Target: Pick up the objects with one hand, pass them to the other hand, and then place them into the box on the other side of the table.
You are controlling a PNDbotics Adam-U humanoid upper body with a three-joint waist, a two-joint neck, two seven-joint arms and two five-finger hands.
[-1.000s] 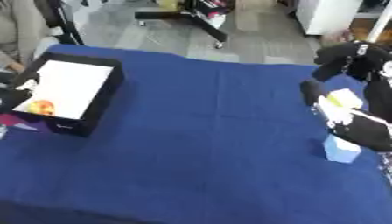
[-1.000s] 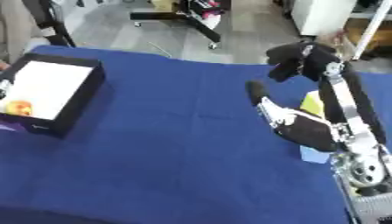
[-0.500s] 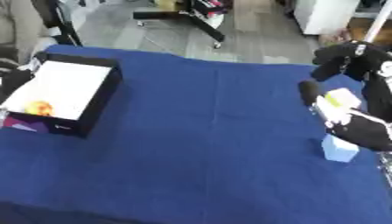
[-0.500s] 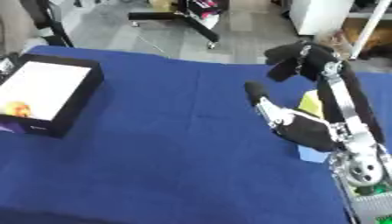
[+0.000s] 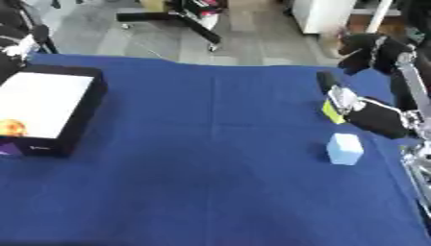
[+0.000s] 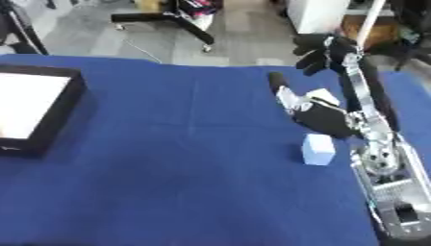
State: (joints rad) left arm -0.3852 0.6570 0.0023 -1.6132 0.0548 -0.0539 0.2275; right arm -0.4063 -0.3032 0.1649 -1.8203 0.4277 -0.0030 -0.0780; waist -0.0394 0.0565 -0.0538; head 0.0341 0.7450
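Your right hand point(image 6: 324, 120) hovers by the pale block point(image 6: 318, 149), fingers seemingly straight, holding the yellow-green block. One orange item point(image 5: 12, 128) sits in the box point(image 5: 82, 113); you've still the pale block to grasp, pass, place.

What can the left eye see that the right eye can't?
Only the left eye view shows the orange thing in the black box, a purple thing at the box's near corner, and a yellow-green thing in the right hand. The right eye view shows more of the silver arm running down to the corner. Both show the blue cloth and the light blue block.
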